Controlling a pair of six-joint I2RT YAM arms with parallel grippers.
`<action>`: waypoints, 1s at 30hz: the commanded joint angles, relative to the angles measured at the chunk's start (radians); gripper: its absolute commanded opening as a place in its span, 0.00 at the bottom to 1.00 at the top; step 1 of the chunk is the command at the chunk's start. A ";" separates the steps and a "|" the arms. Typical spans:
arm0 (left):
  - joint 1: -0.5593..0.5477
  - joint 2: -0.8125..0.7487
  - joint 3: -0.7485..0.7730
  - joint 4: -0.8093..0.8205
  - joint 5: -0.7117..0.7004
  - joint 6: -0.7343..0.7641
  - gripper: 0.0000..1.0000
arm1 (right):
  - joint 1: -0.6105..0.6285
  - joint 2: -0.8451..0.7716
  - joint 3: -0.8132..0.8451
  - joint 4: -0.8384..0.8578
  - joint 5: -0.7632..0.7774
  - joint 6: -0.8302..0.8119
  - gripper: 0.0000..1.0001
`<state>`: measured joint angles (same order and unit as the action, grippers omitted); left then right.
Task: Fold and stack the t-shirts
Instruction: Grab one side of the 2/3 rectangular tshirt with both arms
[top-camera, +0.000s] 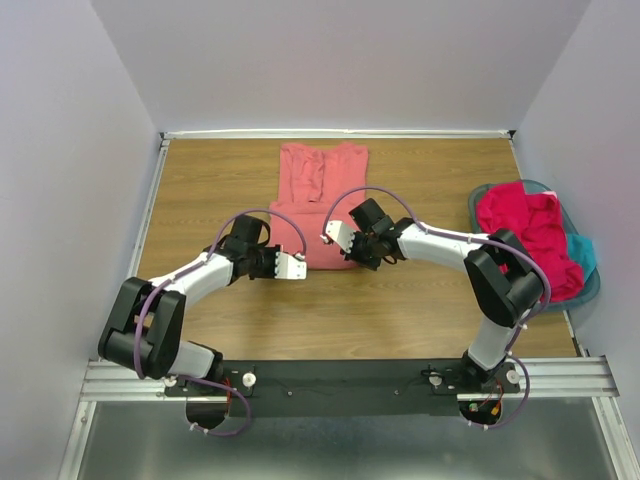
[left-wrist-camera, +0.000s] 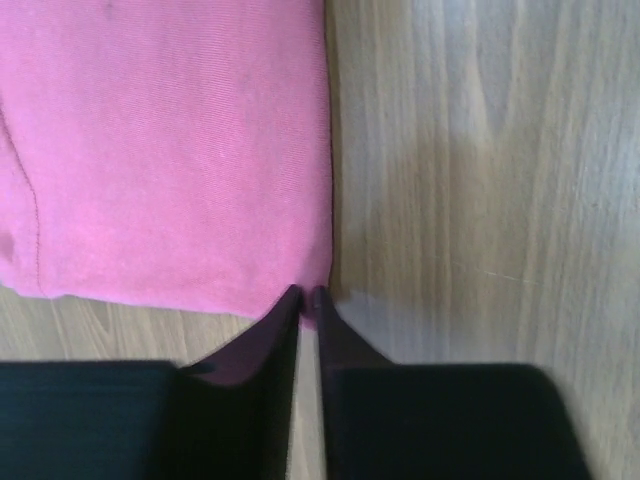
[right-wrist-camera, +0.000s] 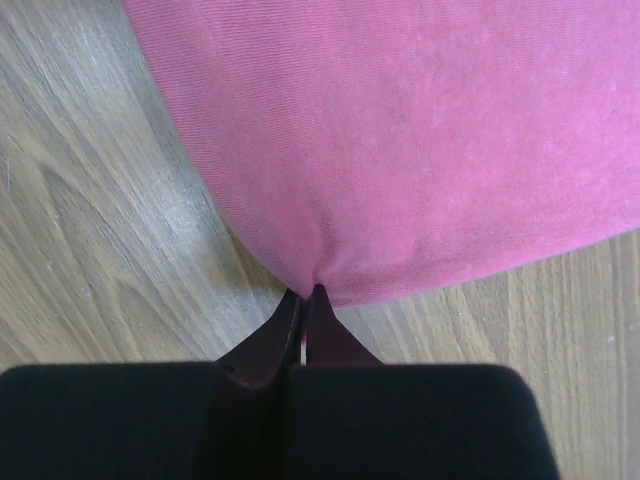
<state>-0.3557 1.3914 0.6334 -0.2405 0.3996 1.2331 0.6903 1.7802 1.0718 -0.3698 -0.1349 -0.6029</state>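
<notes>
Black left jaws clamp the near left corner of the salmon-pink t-shirt (top-camera: 318, 205); right jaws pinch its near right hem. It lies lengthwise mid-counter (top-camera: 220, 180). Rightward, magenta-red t-shirt (top-camera: 530, 235) and teal t-shirt (top-camera: 585, 255) fill a basket (top-camera: 471, 208).

The salmon-pink shirt (top-camera: 322, 195) lies folded into a broad rectangle mid-table (top-camera: 220, 180), creased and rumpled at its far end, smoother toward its near edge. The magenta-red shirt (top-camera: 530, 235) is heaped in the basket (top-camera: 592, 288) at the right, over a crumpled teal shirt (top-camera: 583, 255)
</notes>
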 joint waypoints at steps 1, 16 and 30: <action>-0.005 0.021 0.040 0.015 -0.010 -0.029 0.11 | 0.006 -0.007 -0.026 -0.017 0.046 0.003 0.01; -0.005 0.035 0.057 -0.059 0.004 0.005 0.19 | -0.005 -0.005 0.000 -0.024 0.032 0.023 0.01; -0.008 0.126 0.081 -0.016 -0.031 -0.021 0.18 | -0.011 0.012 0.004 -0.029 0.020 0.023 0.01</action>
<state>-0.3557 1.4879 0.7063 -0.2588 0.3950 1.2224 0.6868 1.7786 1.0721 -0.3687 -0.1234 -0.5941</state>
